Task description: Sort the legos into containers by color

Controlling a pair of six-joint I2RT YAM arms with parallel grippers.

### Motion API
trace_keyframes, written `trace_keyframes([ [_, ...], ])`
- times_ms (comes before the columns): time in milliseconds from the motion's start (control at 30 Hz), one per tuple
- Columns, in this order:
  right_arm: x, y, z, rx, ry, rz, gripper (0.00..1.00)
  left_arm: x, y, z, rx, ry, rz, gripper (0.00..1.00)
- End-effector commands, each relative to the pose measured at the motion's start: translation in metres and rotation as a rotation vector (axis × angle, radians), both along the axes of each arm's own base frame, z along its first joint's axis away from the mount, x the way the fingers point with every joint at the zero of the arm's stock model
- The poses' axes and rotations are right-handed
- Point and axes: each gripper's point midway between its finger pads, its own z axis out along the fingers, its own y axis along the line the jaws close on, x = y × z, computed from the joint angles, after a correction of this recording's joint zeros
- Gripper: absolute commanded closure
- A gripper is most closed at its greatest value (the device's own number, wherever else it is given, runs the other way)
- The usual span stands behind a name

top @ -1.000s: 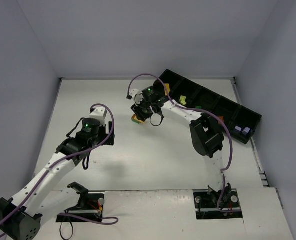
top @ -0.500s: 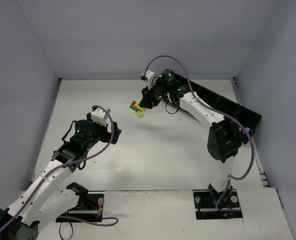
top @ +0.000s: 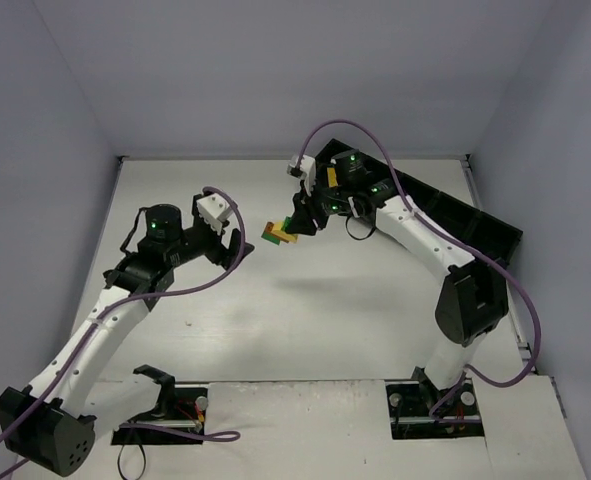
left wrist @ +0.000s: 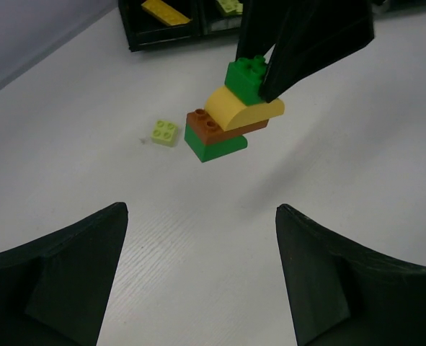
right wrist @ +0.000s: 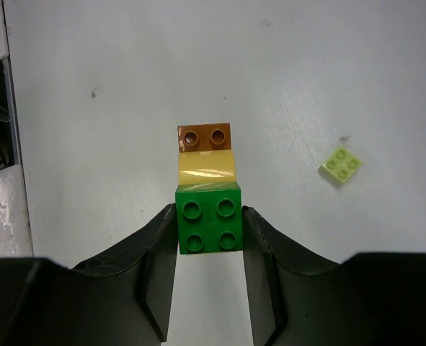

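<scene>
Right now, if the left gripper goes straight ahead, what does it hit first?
Likely the brick stack shut in the right gripper, dead ahead; depth unclear, it might pass underneath onto the table.

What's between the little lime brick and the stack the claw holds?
Only bare table between the lime brick and the stack, in the right wrist view.

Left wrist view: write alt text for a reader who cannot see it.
The right gripper holds a stack of green, yellow, brown and green bricks above a white table. A loose lime brick lies left of the stack, and the open left gripper frames the bottom corners.
</scene>
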Motion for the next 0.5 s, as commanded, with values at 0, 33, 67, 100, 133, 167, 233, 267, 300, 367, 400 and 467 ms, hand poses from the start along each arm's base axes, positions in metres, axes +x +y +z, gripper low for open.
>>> trace_keyframes([
  [0, -0.014, -0.001, 0.027, 0.053, -0.058, 0.054, 1.0, -0.012, -0.027, 0.031, -0.066, -0.079, -0.2, 0.23],
  [33, -0.018, -0.002, 0.03, 0.06, -0.061, 0.068, 1.0, -0.014, -0.031, 0.031, -0.07, -0.07, -0.231, 0.23],
  [67, -0.019, -0.002, 0.03, 0.061, -0.062, 0.074, 1.0, -0.015, -0.033, 0.029, -0.071, -0.061, -0.251, 0.23],
  [100, -0.021, -0.002, 0.031, 0.063, -0.061, 0.079, 1.0, -0.02, -0.038, 0.03, -0.08, -0.055, -0.289, 0.23],
  [133, -0.023, -0.002, 0.034, 0.068, -0.067, 0.087, 1.0, -0.019, -0.04, 0.026, -0.079, -0.039, -0.304, 0.23],
  [167, -0.025, -0.001, 0.034, 0.07, -0.065, 0.095, 1.0, -0.02, -0.042, 0.027, -0.08, -0.034, -0.323, 0.23],
  [233, -0.029, -0.001, 0.038, 0.081, -0.069, 0.112, 1.0, -0.023, -0.048, 0.023, -0.089, -0.01, -0.371, 0.23],
  [267, -0.031, -0.001, 0.037, 0.083, -0.067, 0.119, 1.0, -0.023, -0.05, 0.024, -0.092, -0.009, -0.382, 0.23],
  [300, -0.034, 0.0, 0.04, 0.086, -0.069, 0.127, 1.0, -0.021, -0.051, 0.02, -0.09, 0.006, -0.387, 0.23],
  [367, -0.041, 0.0, 0.04, 0.087, -0.078, 0.153, 1.0, -0.02, -0.055, 0.019, -0.095, 0.019, -0.414, 0.23],
  [400, -0.042, 0.0, 0.04, 0.086, -0.075, 0.153, 1.0, -0.019, -0.057, 0.019, -0.097, 0.021, -0.422, 0.23],
  [467, -0.047, 0.0, 0.04, 0.088, -0.072, 0.169, 1.0, -0.019, -0.06, 0.022, -0.104, 0.028, -0.439, 0.23],
])
